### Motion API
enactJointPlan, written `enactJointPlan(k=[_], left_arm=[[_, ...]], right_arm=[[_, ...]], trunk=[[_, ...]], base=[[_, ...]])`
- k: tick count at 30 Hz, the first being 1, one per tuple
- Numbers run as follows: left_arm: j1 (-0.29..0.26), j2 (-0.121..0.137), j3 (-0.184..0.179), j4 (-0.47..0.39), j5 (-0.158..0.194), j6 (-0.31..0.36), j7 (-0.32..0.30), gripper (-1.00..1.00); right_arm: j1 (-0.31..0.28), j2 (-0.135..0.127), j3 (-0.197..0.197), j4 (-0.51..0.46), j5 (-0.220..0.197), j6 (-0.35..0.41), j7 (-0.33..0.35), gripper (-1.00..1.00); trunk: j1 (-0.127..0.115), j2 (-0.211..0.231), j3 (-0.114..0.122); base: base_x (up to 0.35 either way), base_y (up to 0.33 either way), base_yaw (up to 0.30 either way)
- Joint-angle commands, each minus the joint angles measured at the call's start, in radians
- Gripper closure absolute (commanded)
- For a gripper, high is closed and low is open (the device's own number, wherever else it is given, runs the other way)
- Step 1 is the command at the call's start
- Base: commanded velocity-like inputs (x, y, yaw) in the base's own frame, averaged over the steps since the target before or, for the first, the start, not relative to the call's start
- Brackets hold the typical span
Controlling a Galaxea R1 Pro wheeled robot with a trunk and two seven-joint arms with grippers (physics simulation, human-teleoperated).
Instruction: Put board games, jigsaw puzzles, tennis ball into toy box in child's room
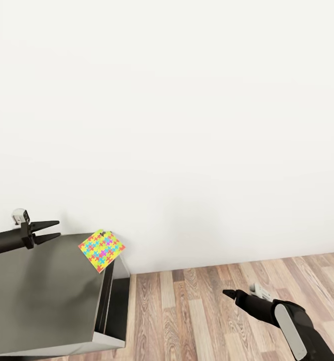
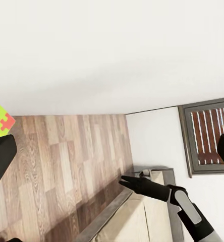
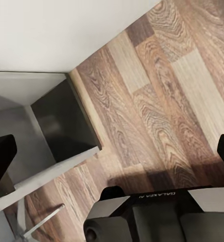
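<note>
Lower left of frame: reach left gripper [image 1: 56, 229], jaws parted and empty, flat onto jigsaw puzzle [image 1: 102, 249] overhanging table [image 1: 41, 291] corner; right gripper [image 1: 229, 292] state unclear.

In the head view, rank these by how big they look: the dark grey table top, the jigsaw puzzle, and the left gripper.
1. The table, by far the largest; it fills the lower left corner.
2 and 3. The jigsaw puzzle and the left gripper look roughly alike in extent, and the gripper may be nearer the camera, so I won't rank those two.
</note>
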Motion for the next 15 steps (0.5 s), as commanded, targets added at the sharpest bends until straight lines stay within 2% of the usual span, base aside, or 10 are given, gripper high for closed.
enactJointPlan(k=[1, 11, 15], left_arm=[[-0.002, 0.001, -0.005, 0.001, 0.006, 0.005, -0.002, -1.00], [-0.002, 0.001, -0.005, 0.000, 0.006, 0.005, -0.002, -1.00], [-0.002, 0.001, -0.005, 0.000, 0.006, 0.005, -0.003, -1.00]], right_arm=[[-0.004, 0.000, -0.006, -0.001, 0.005, 0.006, 0.013, -1.00], [-0.031, 0.007, -0.019, -0.052, 0.004, 0.016, 0.033, -1.00], [-0.033, 0.015, -0.019, -0.111, 0.002, 0.025, 0.034, -1.00]], trunk=[[0.001, -0.002, 0.000], [0.001, -0.002, 0.016], [0.001, -0.002, 0.023]], base=[[0.000, 0.000, 0.000], [0.000, 0.000, 0.000], [0.000, 0.000, 0.000]])
